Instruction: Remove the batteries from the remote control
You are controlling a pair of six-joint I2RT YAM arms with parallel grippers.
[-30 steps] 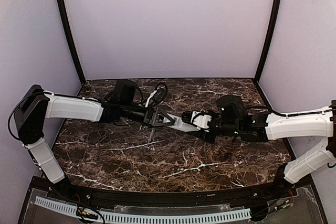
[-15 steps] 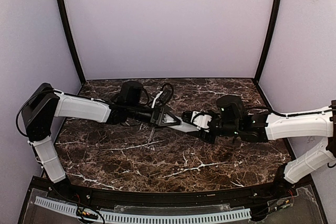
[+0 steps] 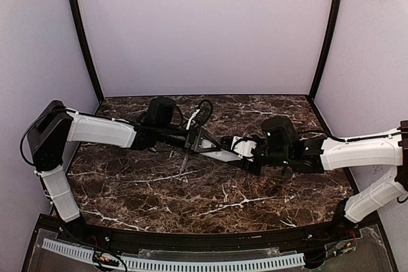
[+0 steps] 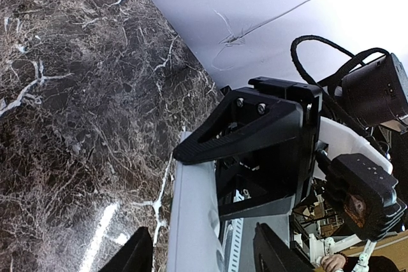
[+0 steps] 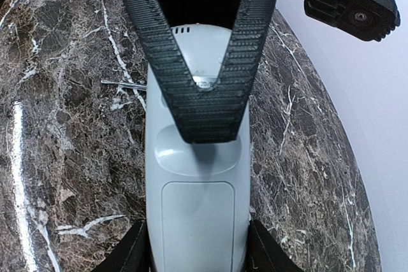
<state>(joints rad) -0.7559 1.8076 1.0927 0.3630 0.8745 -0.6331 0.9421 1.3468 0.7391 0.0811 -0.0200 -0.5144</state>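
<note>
The white remote control [image 3: 223, 151] hangs above the marble between the two arms, its back up and its battery cover [image 5: 197, 221] closed. The batteries are hidden. My right gripper [image 5: 196, 243] is shut on the remote's sides at one end [image 3: 245, 151]. My left gripper [image 4: 204, 253] straddles the other end [image 3: 201, 143]. One ridged finger [image 5: 201, 106] lies over the remote's back. In the left wrist view a gap shows between each finger and the remote [image 4: 191, 221], so it is open.
Dark marble tabletop [image 3: 191, 202] with lilac walls behind and on both sides. Black corner posts [image 3: 83, 36] stand at the back. A black frame [image 3: 191, 237] runs along the near edge. The right wrist camera [image 4: 370, 189] sits close to the left gripper.
My left arm has reached further right onto the remote and its jaws have narrowed around it. The right gripper has kept its hold and barely moved.
</note>
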